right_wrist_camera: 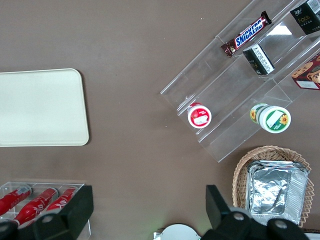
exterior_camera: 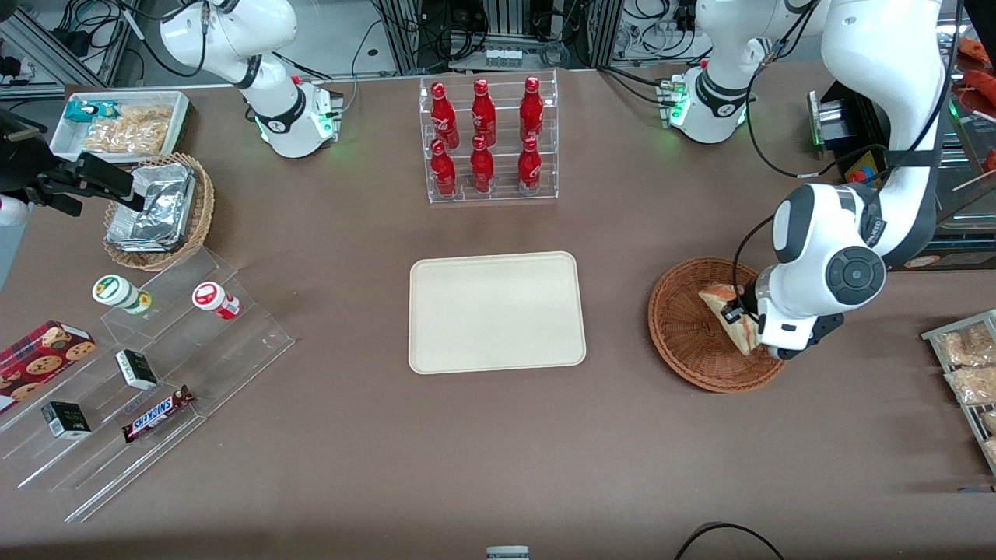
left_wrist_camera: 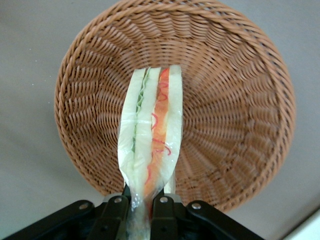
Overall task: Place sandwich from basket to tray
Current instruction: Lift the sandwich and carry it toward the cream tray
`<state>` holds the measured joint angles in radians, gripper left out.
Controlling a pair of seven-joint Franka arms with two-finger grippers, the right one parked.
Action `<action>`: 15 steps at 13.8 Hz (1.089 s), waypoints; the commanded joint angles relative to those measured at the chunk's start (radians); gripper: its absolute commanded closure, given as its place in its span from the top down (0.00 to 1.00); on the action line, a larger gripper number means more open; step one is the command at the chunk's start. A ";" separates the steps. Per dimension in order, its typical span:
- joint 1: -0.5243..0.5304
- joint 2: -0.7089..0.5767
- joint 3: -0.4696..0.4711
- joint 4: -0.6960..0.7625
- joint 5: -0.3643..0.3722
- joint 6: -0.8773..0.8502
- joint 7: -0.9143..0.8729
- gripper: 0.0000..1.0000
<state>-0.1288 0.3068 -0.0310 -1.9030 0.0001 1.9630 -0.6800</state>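
The sandwich (exterior_camera: pixel 730 313), a pale bread wedge in clear wrap with red and green filling, shows its layered edge in the left wrist view (left_wrist_camera: pixel 152 135). My left gripper (exterior_camera: pixel 748 325) is shut on the sandwich's end (left_wrist_camera: pixel 141 202) and holds it over the reddish-brown wicker basket (exterior_camera: pixel 685 327), which fills the left wrist view (left_wrist_camera: pixel 235 110). The sandwich seems lifted slightly off the basket floor. The cream tray (exterior_camera: pixel 496 311) lies flat at the table's middle, beside the basket toward the parked arm's end, and also shows in the right wrist view (right_wrist_camera: pixel 40 107).
A clear rack of red bottles (exterior_camera: pixel 488 140) stands farther from the front camera than the tray. A tan basket with foil packets (exterior_camera: pixel 156 210), a white snack bin (exterior_camera: pixel 120 124) and a clear stepped stand (exterior_camera: pixel 140 373) lie toward the parked arm's end. Metal trays of snacks (exterior_camera: pixel 965 365) sit at the working arm's end.
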 commanded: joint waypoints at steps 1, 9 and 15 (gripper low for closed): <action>-0.066 0.000 0.003 0.048 0.000 -0.044 0.060 0.08; -0.284 0.115 -0.001 0.249 -0.012 -0.088 0.089 0.08; -0.461 0.277 -0.001 0.399 -0.014 -0.095 -0.119 0.08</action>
<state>-0.5393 0.5077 -0.0467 -1.6133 -0.0030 1.8929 -0.7424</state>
